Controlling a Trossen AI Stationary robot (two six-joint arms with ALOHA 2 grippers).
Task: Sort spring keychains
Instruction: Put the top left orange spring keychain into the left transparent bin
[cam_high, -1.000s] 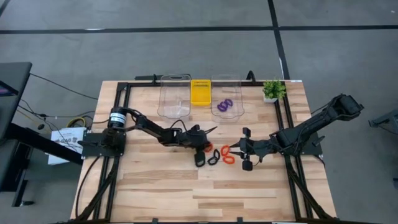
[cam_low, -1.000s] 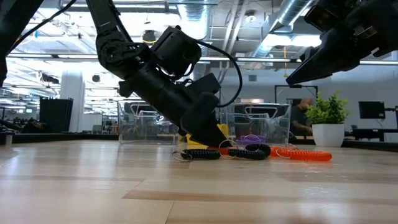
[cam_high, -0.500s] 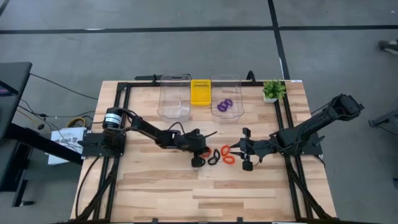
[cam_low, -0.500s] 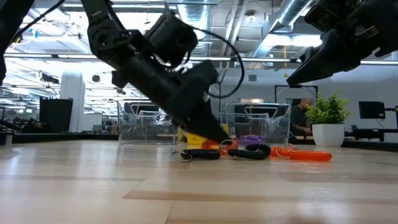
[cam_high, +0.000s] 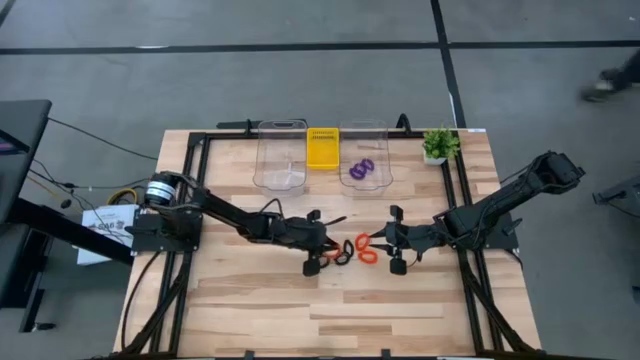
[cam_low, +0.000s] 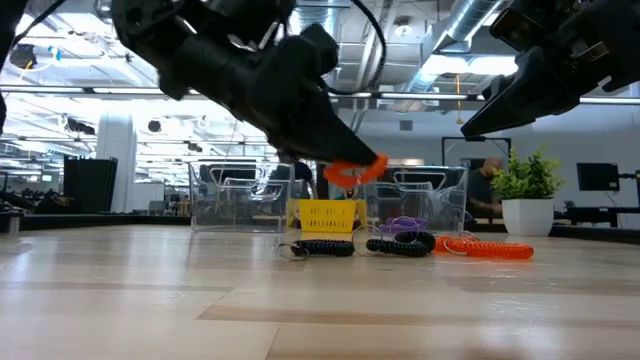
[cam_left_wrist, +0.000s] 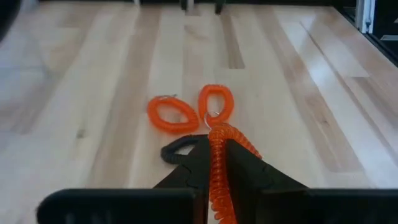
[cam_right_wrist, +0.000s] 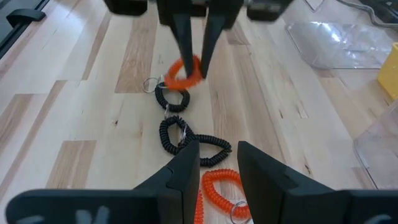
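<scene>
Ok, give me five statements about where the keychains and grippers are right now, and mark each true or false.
1. The left gripper holds an orange keychain lifted off the table. True.
2. The right-hand clear bin holds purple keychains. True.
3. The right gripper is shut on a black keychain. False: its fingers stand apart with nothing between them, above the table.
4. Two black keychains lie on the table. True.
5. The yellow box sits inside the left-hand clear bin. False: it stands between the two bins.
</scene>
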